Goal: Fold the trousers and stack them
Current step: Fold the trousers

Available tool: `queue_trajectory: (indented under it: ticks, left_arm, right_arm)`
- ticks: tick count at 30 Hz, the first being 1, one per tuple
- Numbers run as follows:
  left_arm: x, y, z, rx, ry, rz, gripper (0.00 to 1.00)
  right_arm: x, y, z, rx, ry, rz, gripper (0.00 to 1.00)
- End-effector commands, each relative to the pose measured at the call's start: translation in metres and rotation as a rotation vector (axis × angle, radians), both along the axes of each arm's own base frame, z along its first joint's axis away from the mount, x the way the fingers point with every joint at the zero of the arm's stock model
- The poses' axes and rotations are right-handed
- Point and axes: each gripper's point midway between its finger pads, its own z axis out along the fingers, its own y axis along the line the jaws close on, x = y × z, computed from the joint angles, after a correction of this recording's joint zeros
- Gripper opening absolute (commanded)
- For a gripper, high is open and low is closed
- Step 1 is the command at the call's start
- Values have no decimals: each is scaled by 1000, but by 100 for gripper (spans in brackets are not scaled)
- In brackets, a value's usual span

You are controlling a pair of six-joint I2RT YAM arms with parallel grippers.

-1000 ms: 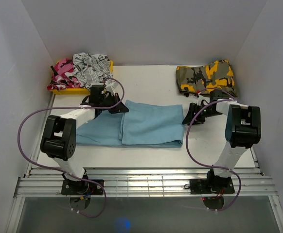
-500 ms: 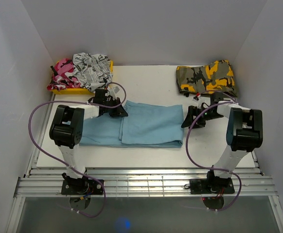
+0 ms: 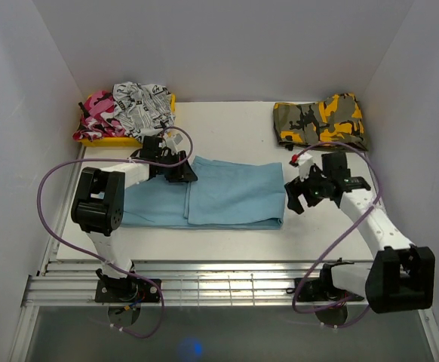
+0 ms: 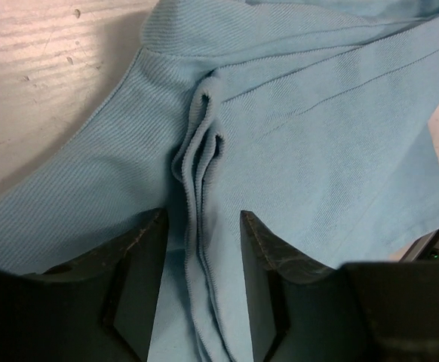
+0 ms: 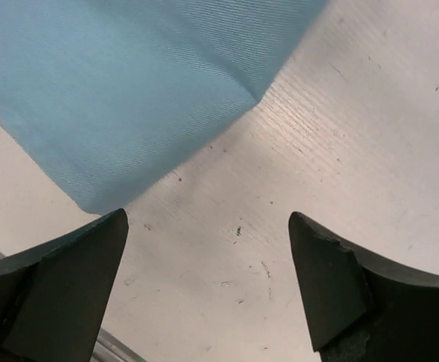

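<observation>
1. The trousers lay in the middle of the table as a flat blue rectangle. One layer was lapped over another, and its edge ran across the cloth left of centre.
2. The left gripper sat low at the far edge of that lap. In the wrist view its jaws stood apart on either side of a bunched ridge of cloth, with a little slack each side, so it was pinching nothing.
3. The right gripper hung over bare table just beside the right end of the trousers. Its jaws were spread wide and held nothing.
4. This looked like the let-go after a fold. To do it well, both arms should probably lift straight up, so that neither finger drags the top layer askew.
5. The ridge by the left fingers would want smoothing before another fold, or the bundle would likely turn out lumpy.
6. For a next fold, the right gripper seemed well placed to take the near right corner, provided it caught every layer there.
7. A folded camouflage garment lay at the far right, probably the stack to add to.
8. A pink garment and a black-and-white printed one were heaped on a yellow tray at the far left, close behind the left arm.
9. A purple cable looped wide of the left arm and might snag on a sweep.
</observation>
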Motion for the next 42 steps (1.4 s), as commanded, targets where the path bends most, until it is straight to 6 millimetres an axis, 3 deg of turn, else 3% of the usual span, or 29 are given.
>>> queue_trajectory:
  ticks: [1,3,5,6,7,11,16,25,32,34,35,38,40,42]
  left_arm:
    - [-7,0,19,-12,-39,-31,55]
    - [-10,0,15,-14,-26,-37,60]
    - [-12,0,13,-15,-14,-41,65]
    - [-13,-1,12,-17,-12,-42,65]
    - [-13,-1,12,-17,-14,-45,66]
    - [-12,-1,9,-11,-7,-53,67]
    - [-11,0,0,-1,15,-57,67]
    - [-9,-2,-2,-6,24,-68,67]
    - [-8,1,-10,17,39,-61,66]
    - [-9,4,-18,38,57,-47,64]
    - [-8,6,-21,47,61,-41,63]
    - [-7,11,-29,81,72,-34,58]
    - [-5,14,-34,97,79,-25,56]
    - [-3,16,-36,104,83,-23,55]
  right_arm:
    - [6,11,-5,-194,-175,37,93]
    - [-1,26,-7,-208,-218,52,96]
    - [-9,38,-19,-232,-242,99,93]
    - [-11,40,-24,-241,-250,120,93]
    - [-6,30,-30,-299,-284,90,92]
    - [3,37,-25,-344,-390,127,91]
    - [-3,43,-31,-351,-418,184,90]
    - [-6,72,-17,-268,-438,250,90]
    - [1,56,-27,-367,-526,256,98]
    - [0,48,-31,-404,-556,263,82]
    - [-1,44,-31,-421,-569,261,65]
    - [-8,29,-44,-508,-562,300,28]
    - [-15,26,-51,-539,-551,373,17]
    - [-35,18,-68,-569,-474,473,9]
